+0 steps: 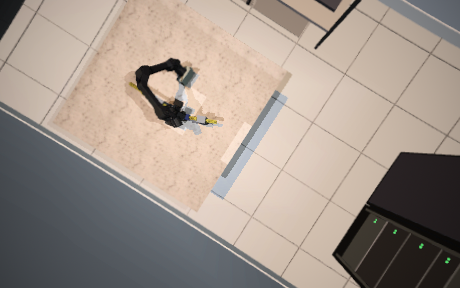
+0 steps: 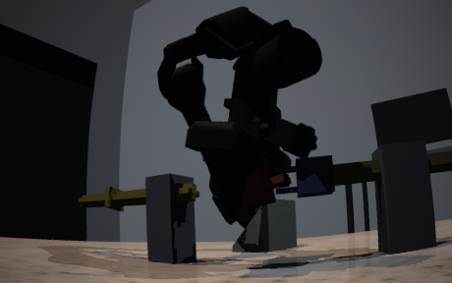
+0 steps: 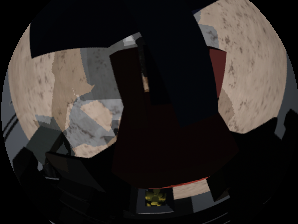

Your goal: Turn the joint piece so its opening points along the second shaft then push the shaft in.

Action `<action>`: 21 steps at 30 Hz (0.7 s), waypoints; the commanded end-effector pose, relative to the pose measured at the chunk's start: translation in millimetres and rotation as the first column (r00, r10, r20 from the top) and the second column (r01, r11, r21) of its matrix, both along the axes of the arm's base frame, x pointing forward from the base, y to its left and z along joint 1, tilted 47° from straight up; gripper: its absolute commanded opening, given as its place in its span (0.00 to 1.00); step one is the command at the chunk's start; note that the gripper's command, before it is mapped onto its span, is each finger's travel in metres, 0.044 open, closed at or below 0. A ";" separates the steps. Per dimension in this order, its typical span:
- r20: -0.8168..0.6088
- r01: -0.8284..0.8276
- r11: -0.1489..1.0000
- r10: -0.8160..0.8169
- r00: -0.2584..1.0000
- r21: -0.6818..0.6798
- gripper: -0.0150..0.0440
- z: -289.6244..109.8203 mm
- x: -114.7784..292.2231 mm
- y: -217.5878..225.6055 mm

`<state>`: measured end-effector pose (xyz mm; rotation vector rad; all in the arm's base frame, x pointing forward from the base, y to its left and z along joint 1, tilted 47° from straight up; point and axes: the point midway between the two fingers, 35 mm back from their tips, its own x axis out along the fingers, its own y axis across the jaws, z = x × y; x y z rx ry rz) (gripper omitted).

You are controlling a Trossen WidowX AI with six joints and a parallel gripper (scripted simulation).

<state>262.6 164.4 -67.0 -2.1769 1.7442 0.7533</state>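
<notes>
Red joint piece [image 2: 314, 175] sits clenched in your gripper [image 2: 282, 184], beside the olive shaft [image 2: 351, 170] and grey block [image 2: 405, 197].

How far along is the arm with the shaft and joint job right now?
Early, still on the first step. Nothing looks finished: the yellow shaft in the left block sits apart from the red joint piece. In hand: the gripper is shut on the joint piece. Whether the opening is lined up cannot be told. Left: release, push the shaft in, withdraw.
</notes>
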 end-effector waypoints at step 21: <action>0.000 0.000 1.000 0.000 1.000 0.000 1.00 0.0 -0.1 0.0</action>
